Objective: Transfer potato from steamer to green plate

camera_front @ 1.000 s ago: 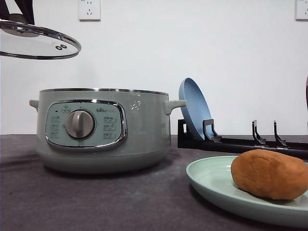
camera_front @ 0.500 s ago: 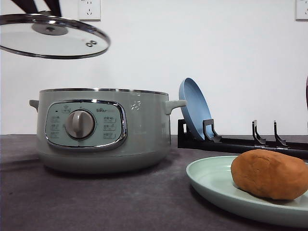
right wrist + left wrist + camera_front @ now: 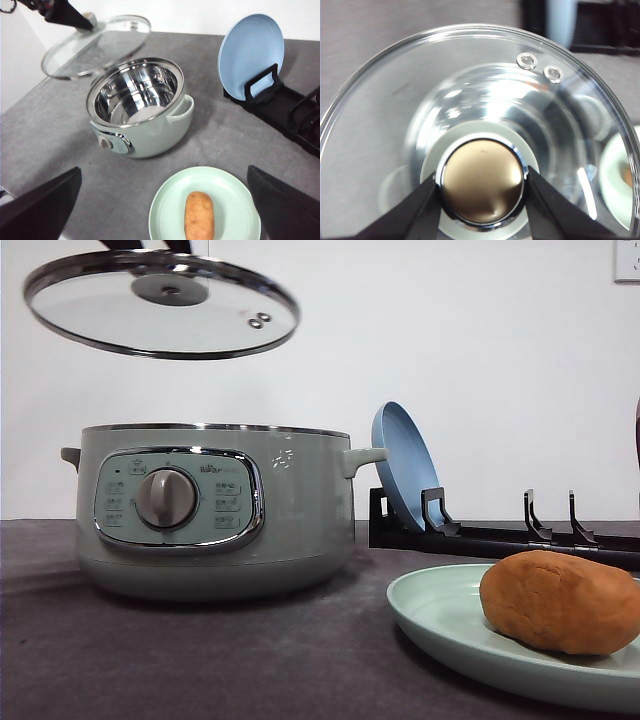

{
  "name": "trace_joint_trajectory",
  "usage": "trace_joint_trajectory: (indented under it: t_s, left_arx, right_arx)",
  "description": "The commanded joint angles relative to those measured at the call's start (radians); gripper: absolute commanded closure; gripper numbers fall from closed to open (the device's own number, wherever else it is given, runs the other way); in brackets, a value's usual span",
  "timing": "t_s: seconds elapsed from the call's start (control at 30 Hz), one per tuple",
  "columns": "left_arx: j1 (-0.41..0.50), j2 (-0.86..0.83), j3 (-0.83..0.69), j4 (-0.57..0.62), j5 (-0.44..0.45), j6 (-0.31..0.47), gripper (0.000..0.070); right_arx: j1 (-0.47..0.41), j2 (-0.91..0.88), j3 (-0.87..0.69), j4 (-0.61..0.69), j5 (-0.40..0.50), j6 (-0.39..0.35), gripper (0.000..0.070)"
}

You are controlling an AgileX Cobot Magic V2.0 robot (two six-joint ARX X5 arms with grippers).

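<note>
The left gripper (image 3: 481, 181) clamps its jaws on the round glass lid's (image 3: 160, 305) knob. Beneath the right gripper's (image 3: 165, 210) wide-spread jaws, the orange-brown potato (image 3: 199, 216) lies on the pale mint-green plate (image 3: 167, 207) (sage-green steamer (image 3: 150, 127) beyond, uncovered).

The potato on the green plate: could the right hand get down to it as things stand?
Probably yes. The right hand hangs open above the potato, which lies bare on the green plate with nothing over it. The steamer and the dish rack stand off to the sides.
</note>
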Motion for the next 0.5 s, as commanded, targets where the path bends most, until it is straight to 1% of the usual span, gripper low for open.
trace_joint_trajectory:
  t_s: [0.0, 0.13, 0.27, 0.47]
  left_arx:
    - [-0.019, -0.018, 0.044, 0.027, 0.010, -0.003, 0.0700]
    - [-0.056, -0.018, 0.040, 0.027, 0.010, -0.002, 0.0700]
    - [-0.074, -0.018, 0.020, 0.032, 0.010, -0.003, 0.0700]
    - [-0.082, -0.018, -0.069, 0.066, 0.010, -0.003, 0.0700]
  right_arx:
    - [0.005, 0.005, 0.016, 0.013, 0.003, 0.003, 0.0000]
    - [0.005, 0.005, 0.016, 0.022, 0.003, 0.003, 0.0000]
    - [0.005, 0.005, 0.016, 0.037, 0.003, 0.003, 0.0000]
    - [0.005, 0.005, 0.016, 0.064, 0.003, 0.003, 0.0000]
